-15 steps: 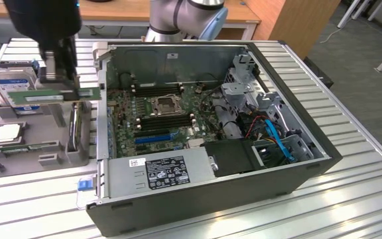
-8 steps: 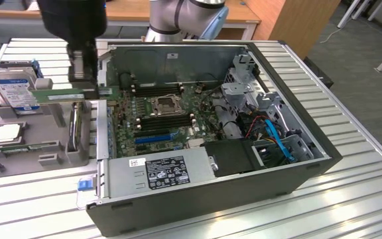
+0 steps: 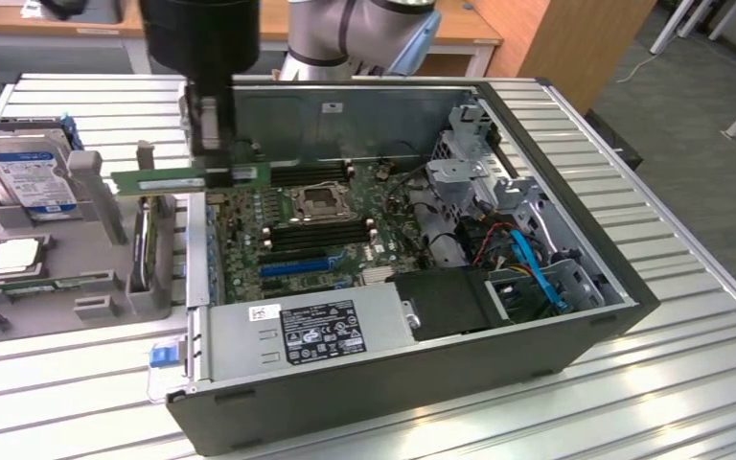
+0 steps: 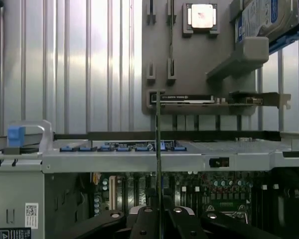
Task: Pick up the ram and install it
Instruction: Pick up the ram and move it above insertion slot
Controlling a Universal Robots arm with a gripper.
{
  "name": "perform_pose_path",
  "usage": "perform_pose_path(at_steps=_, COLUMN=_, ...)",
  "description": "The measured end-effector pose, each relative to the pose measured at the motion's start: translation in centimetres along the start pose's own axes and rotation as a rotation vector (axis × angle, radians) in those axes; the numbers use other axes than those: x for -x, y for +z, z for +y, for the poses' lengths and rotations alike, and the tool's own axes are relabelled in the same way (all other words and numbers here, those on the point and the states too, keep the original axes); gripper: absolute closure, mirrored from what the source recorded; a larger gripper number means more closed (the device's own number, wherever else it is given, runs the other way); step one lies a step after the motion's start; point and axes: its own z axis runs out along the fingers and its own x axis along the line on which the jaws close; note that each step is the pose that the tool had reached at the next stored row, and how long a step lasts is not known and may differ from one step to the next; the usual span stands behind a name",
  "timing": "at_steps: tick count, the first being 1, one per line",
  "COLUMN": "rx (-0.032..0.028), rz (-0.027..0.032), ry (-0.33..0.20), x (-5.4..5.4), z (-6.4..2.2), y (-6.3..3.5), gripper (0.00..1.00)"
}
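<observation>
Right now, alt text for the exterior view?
The gripper holds the ram level above the open computer case, near its wall on the exterior view's left. A gray tray beside the case carries a hard drive.

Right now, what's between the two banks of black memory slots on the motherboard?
The CPU socket sits between the far slot bank and the near slot bank, as the exterior view shows.

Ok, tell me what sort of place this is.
Probably a robotics lab bench for computer assembly: an open black desktop computer case lies on a ribbed aluminium table, a grey moulded fixture beside it holds a blue-labelled hard drive, and the pincer grips a thin green ram stick.
</observation>
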Motion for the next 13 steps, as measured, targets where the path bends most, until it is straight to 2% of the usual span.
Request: perform_pose_path(at_steps=13, rx=0.0002, rz=-0.0015, ry=-0.01, x=0.2, z=-5.88, y=-0.12, gripper=0.86)
